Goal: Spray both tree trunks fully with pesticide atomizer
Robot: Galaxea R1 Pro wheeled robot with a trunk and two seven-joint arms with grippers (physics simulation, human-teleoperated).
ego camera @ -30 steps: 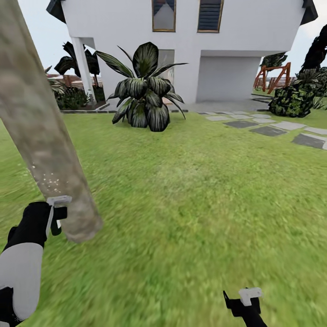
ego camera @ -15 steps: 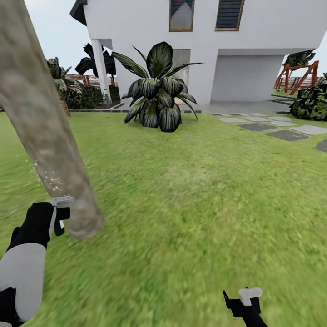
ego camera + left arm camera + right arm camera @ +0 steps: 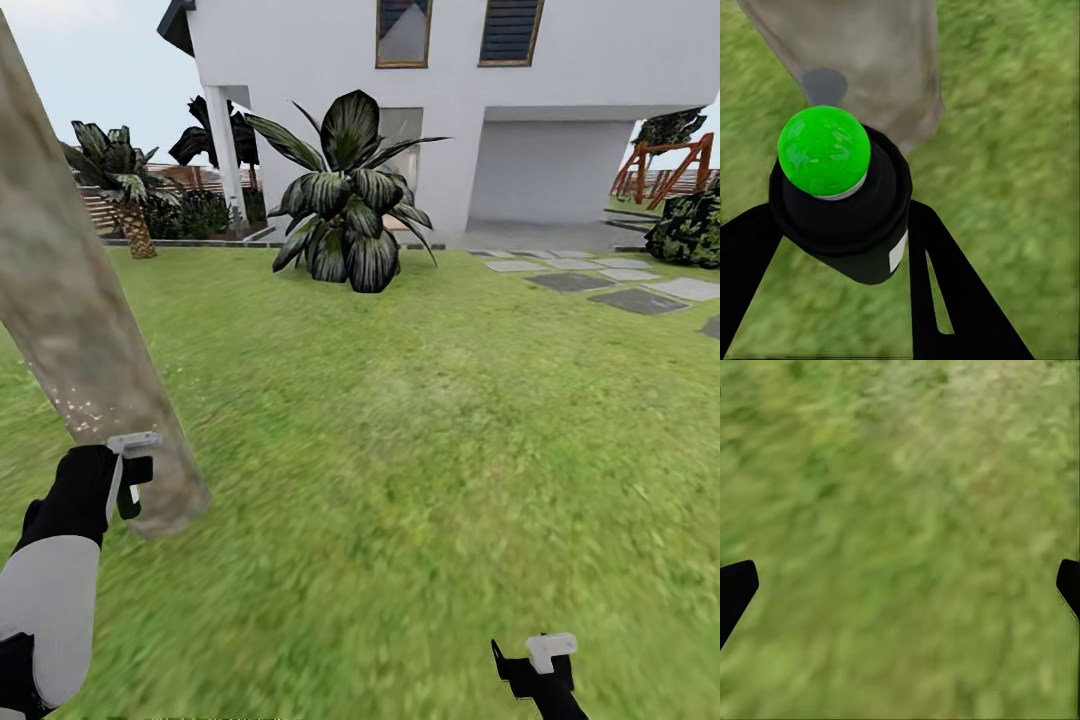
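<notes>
We hold the pesticide atomizer pinched between the two dark fingers of our left gripper, and in the left wrist view it shows as a black bottle whose round top glows bright green. The bottle sits just in front of the tree trunk, a thick pale grey-brown column that leans across the left of the head view and meets the lawn close beside the gripper. A scatter of small white specks lies on the bark just above our left hand, and the left wrist view shows a dark round patch on the trunk above the bottle. Our right gripper hangs low at the right over bare grass, its jaws spread wide with nothing between them. Farther off stand a striped broad-leaved plant, a white house, grey stepping stones and a small palm.
</notes>
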